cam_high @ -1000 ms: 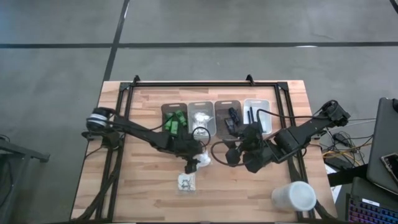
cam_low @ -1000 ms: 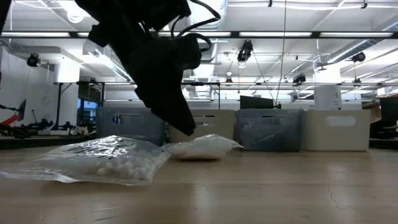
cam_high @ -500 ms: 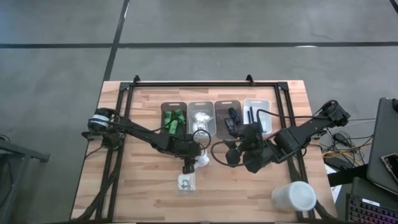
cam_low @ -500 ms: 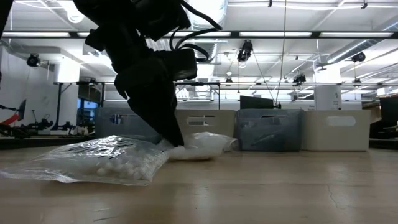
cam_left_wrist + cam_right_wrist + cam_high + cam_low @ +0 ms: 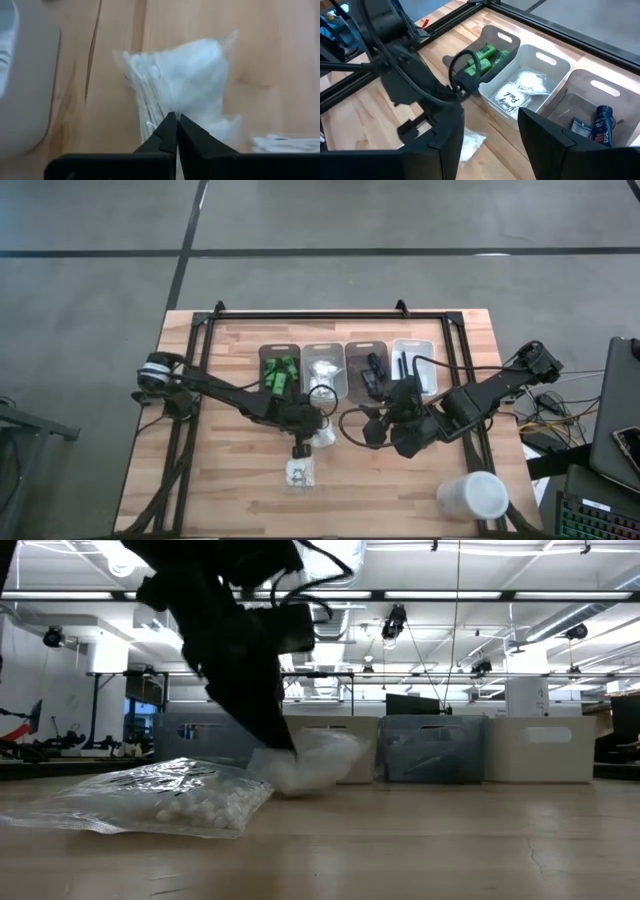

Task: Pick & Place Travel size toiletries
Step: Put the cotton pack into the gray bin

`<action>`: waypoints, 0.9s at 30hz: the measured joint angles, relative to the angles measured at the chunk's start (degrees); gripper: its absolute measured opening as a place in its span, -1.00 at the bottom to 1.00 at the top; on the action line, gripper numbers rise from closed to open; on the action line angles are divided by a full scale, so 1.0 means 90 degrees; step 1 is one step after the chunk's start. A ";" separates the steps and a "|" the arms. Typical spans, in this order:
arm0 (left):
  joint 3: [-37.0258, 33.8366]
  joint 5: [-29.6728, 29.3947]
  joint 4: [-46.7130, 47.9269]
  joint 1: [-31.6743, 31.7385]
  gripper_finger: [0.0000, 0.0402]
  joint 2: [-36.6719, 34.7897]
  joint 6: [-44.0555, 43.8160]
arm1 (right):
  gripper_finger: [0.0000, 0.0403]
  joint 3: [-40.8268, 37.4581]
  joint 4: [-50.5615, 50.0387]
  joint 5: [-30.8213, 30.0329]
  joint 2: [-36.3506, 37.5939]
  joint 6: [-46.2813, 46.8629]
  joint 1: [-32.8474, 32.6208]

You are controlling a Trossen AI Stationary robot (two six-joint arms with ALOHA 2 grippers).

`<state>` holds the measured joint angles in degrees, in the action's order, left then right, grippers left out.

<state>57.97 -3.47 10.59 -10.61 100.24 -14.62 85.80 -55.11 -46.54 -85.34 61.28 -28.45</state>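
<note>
I can read little writing from here: in the right wrist view a packet (image 5: pixel 509 98) in the second bin (image 5: pixel 555 65) carries dark cursive lettering that looks like "Ready Pack", though I cannot be sure of it, and the green bottles (image 5: pixel 279 373) in the leftmost bin (image 5: pixel 278 351) show dark label marks too small to read. Going from the left, my left hand (image 5: pixel 303 442) sits mid-counter, just in front of the bins, its fingers (image 5: pixel 170 131) pinched together on the edge of a clear packet of white puffs (image 5: pixel 187 75). A second ago that hand stood apart above the packet; now it is clamped on it, and in the low view the packet (image 5: pixel 310 766) looks blurred and tipped up off the counter (image 5: pixel 225 480) where it had lain flat. A second puff packet (image 5: pixel 300 472) lies nearer the counter's front edge, unchanged. To the right, my right hand (image 5: pixel 396 440) waits over the counter before the third bin (image 5: pixel 600 90), its fingers (image 5: pixel 547 135) clearly apart, holding nothing. The white cup (image 5: pixel 472 497) stands at the front right corner.
</note>
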 joint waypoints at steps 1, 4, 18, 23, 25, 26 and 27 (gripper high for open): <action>0.0026 0.0007 0.0010 0.0000 -0.96 -0.0096 0.0001 | -0.09 0.0000 0.0000 -0.0002 -0.0001 0.0000 0.0002; 0.0177 0.0011 0.0104 0.0000 -0.98 -0.0494 -0.0006 | -0.06 0.0000 -0.0009 -0.0006 0.0000 -0.0028 0.0017; 0.1046 -0.1919 0.1488 0.1235 -0.99 -0.1779 0.0647 | -0.09 -0.0005 -0.0010 -0.0017 0.0002 -0.0190 0.0039; 0.1042 -0.1077 0.1413 0.1996 -0.93 -0.1315 0.0451 | -0.15 -0.0007 -0.0007 -0.0017 0.0002 -0.0191 0.0041; 0.1042 -0.0913 0.1420 0.2099 -0.81 -0.1069 0.0234 | -0.16 -0.0007 -0.0007 -0.0015 0.0002 -0.0186 0.0041; 0.1043 -0.0923 0.1415 0.2109 -0.74 -0.0951 0.0104 | -0.16 -0.0007 -0.0006 -0.0015 0.0002 -0.0170 0.0041; 0.1044 -0.0937 0.1410 0.2119 -0.65 -0.0835 -0.0037 | -0.16 -0.0007 -0.0007 -0.0015 0.0003 -0.0163 0.0041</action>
<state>67.37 -11.91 23.28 8.46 92.73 -14.95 85.73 -55.17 -46.68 -85.31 59.81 -28.08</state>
